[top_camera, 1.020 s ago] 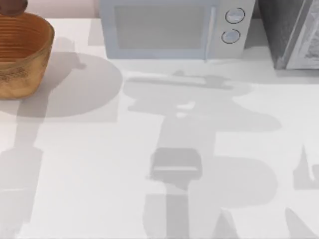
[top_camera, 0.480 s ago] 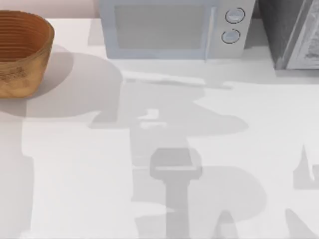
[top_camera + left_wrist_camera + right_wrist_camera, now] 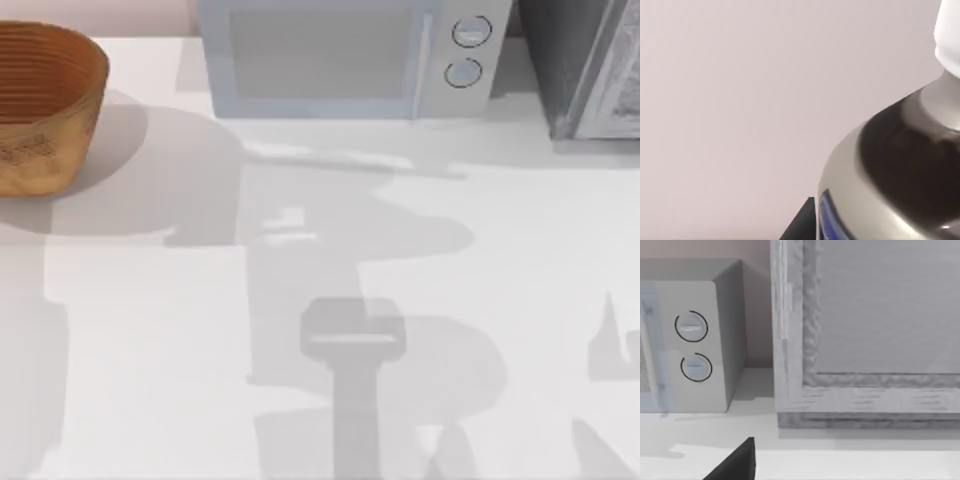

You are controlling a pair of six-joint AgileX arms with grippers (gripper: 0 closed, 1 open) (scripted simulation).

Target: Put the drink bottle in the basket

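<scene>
The drink bottle point(image 3: 890, 170) sits very close in the left wrist view, with its white cap, grey-silver label band and dark liquid against a plain pink wall. It hangs clear of any surface. A dark finger point(image 3: 801, 226) of my left gripper point(image 3: 807, 231) rests at its side, and the gripper is shut on it. The tan-orange wicker basket point(image 3: 40, 105) stands at the table's far left, its ribbed inside bare. A dark part of my right gripper point(image 3: 736, 464) shows in the right wrist view, facing the back right corner.
A pale microwave point(image 3: 345, 58) stands along the back edge, its two dials point(image 3: 692, 345) close to the right wrist camera. A grey cabinet point(image 3: 590, 65) fills the back right corner. Arm shadows lie across the white table point(image 3: 150, 330).
A reddish-brown shape over the basket's back rim one second ago has left the top view. The arm shadows on the table have shifted leftward.
</scene>
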